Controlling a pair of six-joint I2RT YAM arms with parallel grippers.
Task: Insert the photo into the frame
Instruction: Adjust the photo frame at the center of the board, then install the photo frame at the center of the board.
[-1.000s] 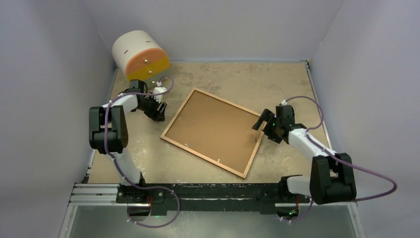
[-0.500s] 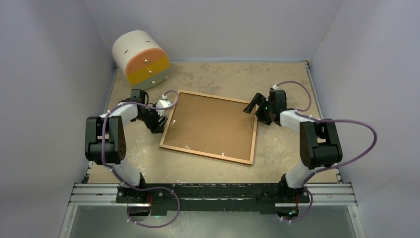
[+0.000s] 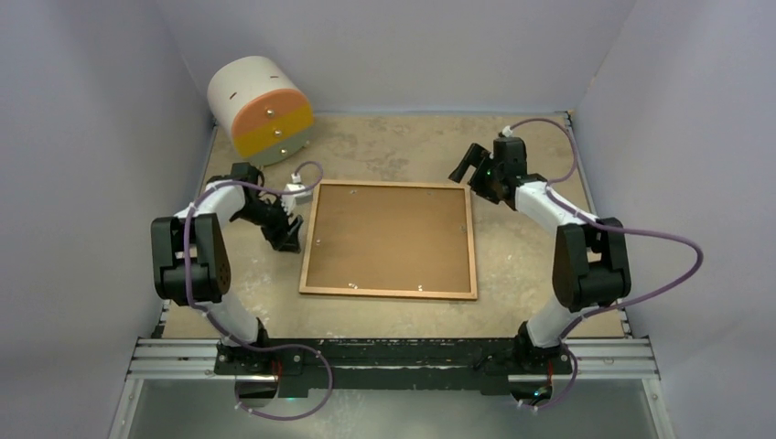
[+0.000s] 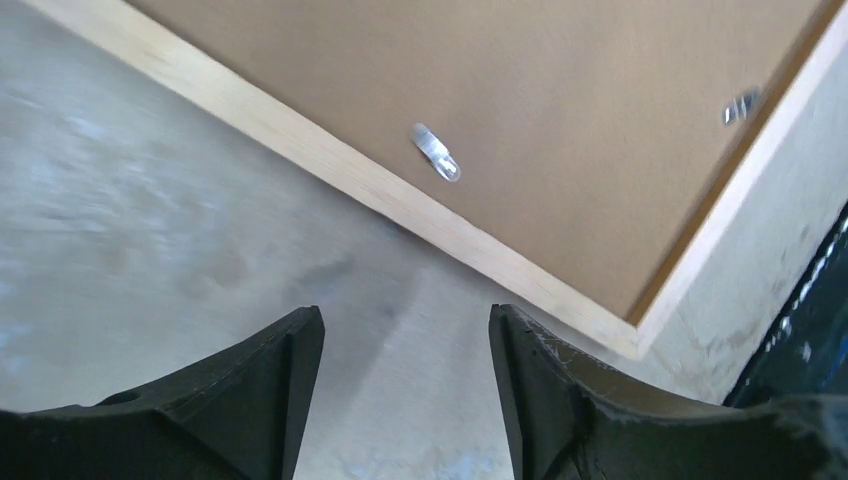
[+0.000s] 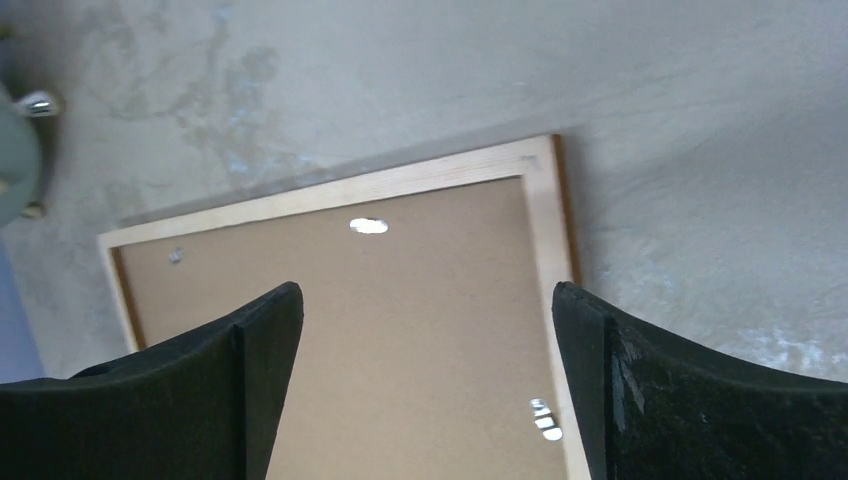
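On the table the frame lies back-up, my left gripper spread empty beside its left edge, my right gripper likewise near its far-right corner.

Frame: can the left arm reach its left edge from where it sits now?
Probably yes. The left arm's open fingers sit just beside the frame, apart from it, with only bare table between them.

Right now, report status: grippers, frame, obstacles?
Left gripper open, left of frame. Right gripper open, at far right corner. Frame flat, backing up. Photo not seen.
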